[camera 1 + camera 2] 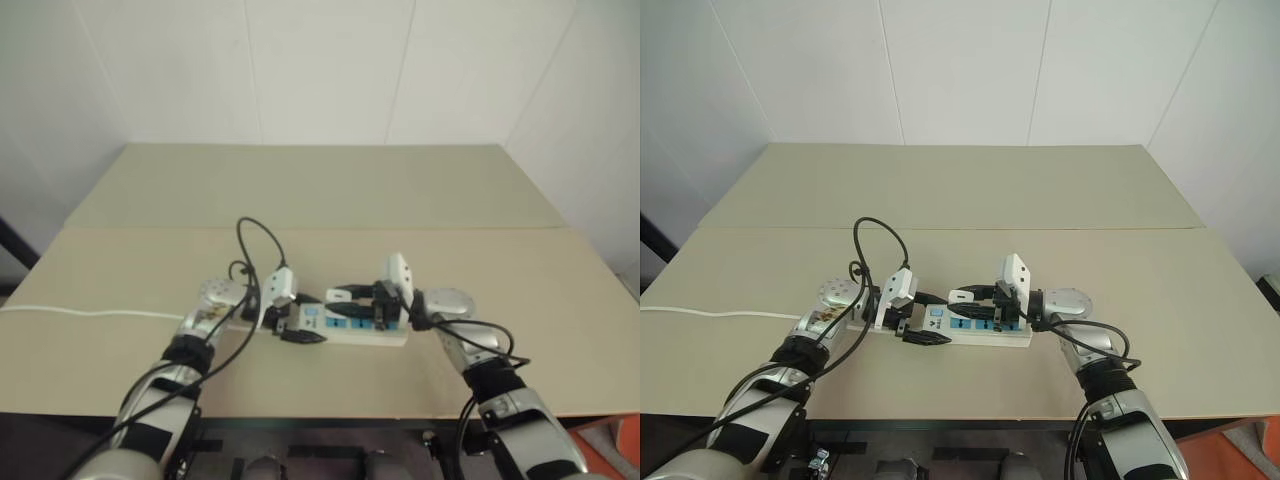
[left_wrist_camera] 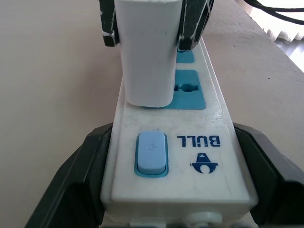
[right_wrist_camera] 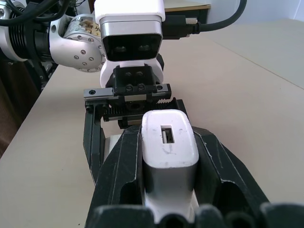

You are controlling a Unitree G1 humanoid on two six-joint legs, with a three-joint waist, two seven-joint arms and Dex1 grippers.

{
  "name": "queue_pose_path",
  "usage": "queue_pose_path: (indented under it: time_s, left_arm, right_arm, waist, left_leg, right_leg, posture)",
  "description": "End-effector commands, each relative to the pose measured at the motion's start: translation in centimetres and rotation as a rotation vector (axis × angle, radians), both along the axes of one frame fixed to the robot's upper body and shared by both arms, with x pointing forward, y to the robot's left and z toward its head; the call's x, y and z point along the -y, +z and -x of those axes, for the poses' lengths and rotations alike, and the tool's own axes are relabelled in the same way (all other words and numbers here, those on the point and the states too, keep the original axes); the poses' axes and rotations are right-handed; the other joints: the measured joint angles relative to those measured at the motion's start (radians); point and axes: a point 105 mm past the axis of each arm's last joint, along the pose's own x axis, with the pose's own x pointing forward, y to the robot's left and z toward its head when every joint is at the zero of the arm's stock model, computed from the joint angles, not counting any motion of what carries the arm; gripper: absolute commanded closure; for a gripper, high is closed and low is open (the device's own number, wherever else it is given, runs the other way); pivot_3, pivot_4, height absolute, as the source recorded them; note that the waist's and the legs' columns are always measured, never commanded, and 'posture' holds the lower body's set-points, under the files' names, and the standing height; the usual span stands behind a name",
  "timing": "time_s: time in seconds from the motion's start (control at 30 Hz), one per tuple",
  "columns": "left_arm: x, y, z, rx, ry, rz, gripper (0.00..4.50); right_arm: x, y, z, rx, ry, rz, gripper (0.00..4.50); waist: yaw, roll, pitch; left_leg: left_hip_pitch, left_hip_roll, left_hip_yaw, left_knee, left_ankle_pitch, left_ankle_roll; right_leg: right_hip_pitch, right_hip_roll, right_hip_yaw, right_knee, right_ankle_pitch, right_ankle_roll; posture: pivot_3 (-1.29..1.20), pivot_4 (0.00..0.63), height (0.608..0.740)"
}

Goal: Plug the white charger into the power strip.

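The power strip (image 1: 385,335) lies flat on the beige table, near its front edge. My left gripper (image 2: 173,159) is shut on the strip's switch end, one black finger (image 2: 78,171) on each long side. The white charger (image 2: 147,52) stands upright on the strip. Its lower end meets the blue socket panel (image 2: 190,92) nearest the switch, and its prongs are hidden. My right gripper (image 3: 167,140) is shut on the charger (image 3: 170,152), reaching in from the right towards my left gripper (image 1: 297,328).
The strip's thin white cord (image 1: 80,312) runs left across the table to its edge. A blue switch (image 2: 152,153) sits on the strip's near end. The table's front edge (image 1: 330,415) passes beneath both arms. Open tabletop stretches to the white wall.
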Motion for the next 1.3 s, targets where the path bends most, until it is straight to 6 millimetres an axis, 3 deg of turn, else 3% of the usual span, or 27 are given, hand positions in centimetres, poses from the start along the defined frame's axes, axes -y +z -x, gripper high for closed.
queue_pose_path:
  time_s: [0.03,0.37,1.13,1.3]
  left_arm:
    - [-2.4,0.9,-0.4,0.022,0.023,-0.036,1.19]
    - [-2.4,1.0,-0.4,0.025,0.025,-0.036,1.19]
    - [-2.4,1.0,-0.3,0.024,0.047,-0.021,1.19]
    - [-2.3,0.9,-0.3,0.021,0.048,-0.019,1.19]
  right_arm:
    - [3.5,-6.6,1.0,-0.200,-0.068,0.207,3.39]
    - [2.0,-7.5,1.7,-0.163,0.053,0.303,3.39]
    - [1.7,-7.3,0.8,-0.171,-0.010,0.256,3.39]
    - [1.7,-7.1,0.5,-0.162,-0.031,0.242,1.80]
  waist:
    - [0.000,0.000,0.000]
    - [-0.003,0.000,0.000]
    - [-0.019,0.000,0.000]
    - [-0.020,-0.005,-0.003]
  left_leg:
    - [0.000,0.000,0.000,0.000,0.000,0.000]
    - [0.001,0.000,0.001,0.000,0.000,0.000]
    - [0.007,0.001,0.000,-0.002,0.000,0.000]
    - [0.008,0.001,0.000,-0.002,0.000,0.000]
  right_leg:
    - [0.000,0.000,0.000,0.000,0.000,0.000]
    - [0.000,0.000,0.000,0.000,0.000,0.000]
    - [0.007,0.001,0.000,-0.001,-0.001,-0.001]
    - [0.007,0.001,0.000,-0.002,-0.001,-0.001]
  posture:
    - [0.00,0.150,0.740]
    - [0.00,0.150,0.740]
    - [0.00,0.150,0.740]
    - [0.00,0.150,0.740]
